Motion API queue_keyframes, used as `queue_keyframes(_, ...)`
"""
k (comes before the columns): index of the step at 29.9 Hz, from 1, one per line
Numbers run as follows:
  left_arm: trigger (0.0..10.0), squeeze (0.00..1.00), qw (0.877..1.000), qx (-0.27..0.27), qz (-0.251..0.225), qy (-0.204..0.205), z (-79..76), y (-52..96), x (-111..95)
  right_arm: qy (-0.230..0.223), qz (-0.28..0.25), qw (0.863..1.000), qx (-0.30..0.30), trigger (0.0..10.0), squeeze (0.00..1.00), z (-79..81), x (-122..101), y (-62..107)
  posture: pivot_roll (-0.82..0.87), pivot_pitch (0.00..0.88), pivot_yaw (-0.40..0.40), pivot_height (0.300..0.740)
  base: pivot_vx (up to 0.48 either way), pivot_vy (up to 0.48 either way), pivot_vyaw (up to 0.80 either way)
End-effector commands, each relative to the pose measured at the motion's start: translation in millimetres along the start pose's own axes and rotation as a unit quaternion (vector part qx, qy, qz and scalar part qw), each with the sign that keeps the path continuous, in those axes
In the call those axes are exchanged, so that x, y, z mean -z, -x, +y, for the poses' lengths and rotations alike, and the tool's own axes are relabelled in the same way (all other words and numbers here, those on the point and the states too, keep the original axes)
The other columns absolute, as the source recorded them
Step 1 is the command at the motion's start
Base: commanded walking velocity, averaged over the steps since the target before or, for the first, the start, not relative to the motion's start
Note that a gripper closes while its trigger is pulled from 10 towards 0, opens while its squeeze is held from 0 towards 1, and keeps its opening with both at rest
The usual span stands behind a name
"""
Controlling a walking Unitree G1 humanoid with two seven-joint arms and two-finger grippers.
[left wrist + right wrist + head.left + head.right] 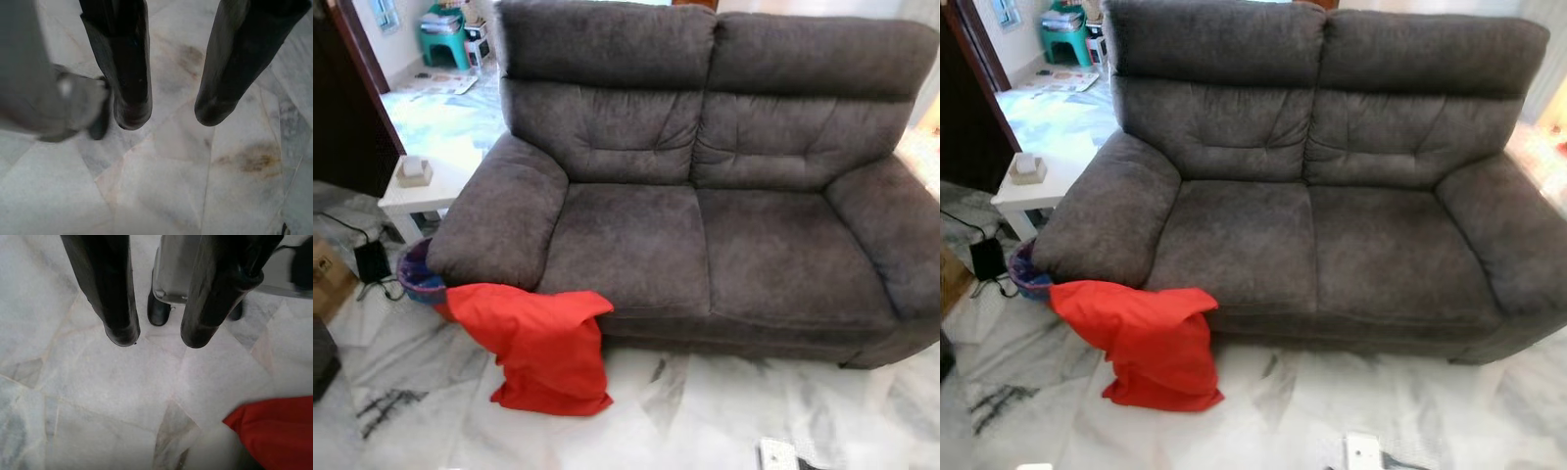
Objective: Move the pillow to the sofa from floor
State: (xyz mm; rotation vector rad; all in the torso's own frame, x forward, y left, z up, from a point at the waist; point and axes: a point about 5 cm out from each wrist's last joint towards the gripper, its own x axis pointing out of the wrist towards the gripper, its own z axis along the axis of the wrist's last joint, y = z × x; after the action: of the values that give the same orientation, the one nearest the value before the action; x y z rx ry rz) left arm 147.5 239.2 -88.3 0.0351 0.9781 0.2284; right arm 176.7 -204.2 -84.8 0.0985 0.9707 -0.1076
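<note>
Still floorbound, limp red fabric pillow [543, 348] against plush sofa [705, 225]; both fingers parted, empty.

I am standing in a home's living room: a grey two-seat sofa [705, 186] sits at my twelve o'clock on a white marble floor [705, 411]. At ten o'clock a small white side table [416, 191] stands beside its armrest, and further back a green stool [445, 41] carries household clutter.

head eyes: down at sofa [705, 245] | wrists: close over floor [161, 196]
</note>
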Motion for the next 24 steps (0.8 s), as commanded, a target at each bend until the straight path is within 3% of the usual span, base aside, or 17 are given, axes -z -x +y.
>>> queue_keyframes(1, 10.0, 0.0, 1.0, -0.008, 0.011, -0.003, 6.6, 1.2, 5.1, -0.003, -0.001, 1.0, -0.007, 10.0, 0.0, 6.3, -1.5, -1.0, 0.07, 0.097, -0.018, 0.74, 0.0, 0.371, 0.0)
queue_keyframes(24, 10.0, 0.0, 1.0, -0.011, 0.011, 0.0, 6.6, 1.2, 4.9, 0.0, -0.001, 1.0, -0.011, 10.0, 0.0, 5.9, -2.6, -1.1, 0.08, 0.119, -0.03, 0.74, 0.0, 0.369, 0.0)
